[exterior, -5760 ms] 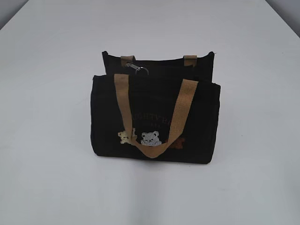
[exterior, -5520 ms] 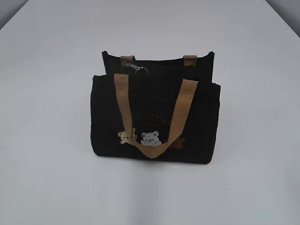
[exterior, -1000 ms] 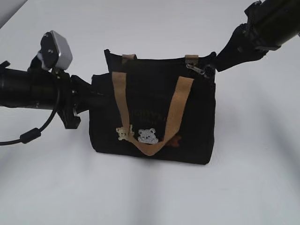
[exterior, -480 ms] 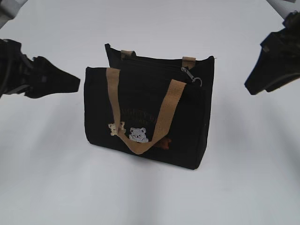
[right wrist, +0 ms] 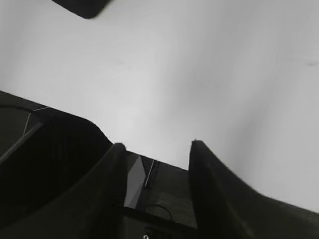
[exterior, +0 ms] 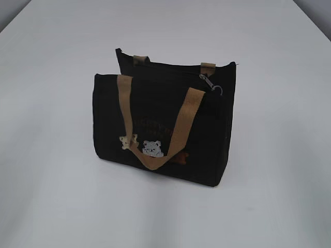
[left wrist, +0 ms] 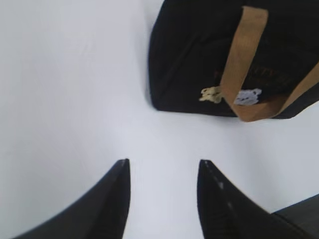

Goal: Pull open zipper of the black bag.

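Observation:
The black bag [exterior: 155, 113] stands upright mid-table, its tan handle [exterior: 182, 126] hanging over the bear patches on the front. The zipper's silver pull [exterior: 211, 82] lies at the right end of the top edge, where a dark gap shows between front and back panels. Neither gripper appears in the exterior view. In the left wrist view my left gripper [left wrist: 163, 167] is open over bare table, with the black bag [left wrist: 194, 59] well ahead and to the right. My right gripper [right wrist: 156, 147] is open too, nothing between its fingers; the bag cannot be made out there.
The white table [exterior: 57, 196] surrounds the bag on all sides. In the right wrist view a dark structure [right wrist: 50, 164] fills the lower left behind the fingers, and a dark shape [right wrist: 82, 6] that I cannot identify pokes in at the top left.
Both arms have pulled back out of the exterior view, left arm leftward, right arm rightward. Their grippers have opened and let go of the bag. The bag has stayed put for half a second.

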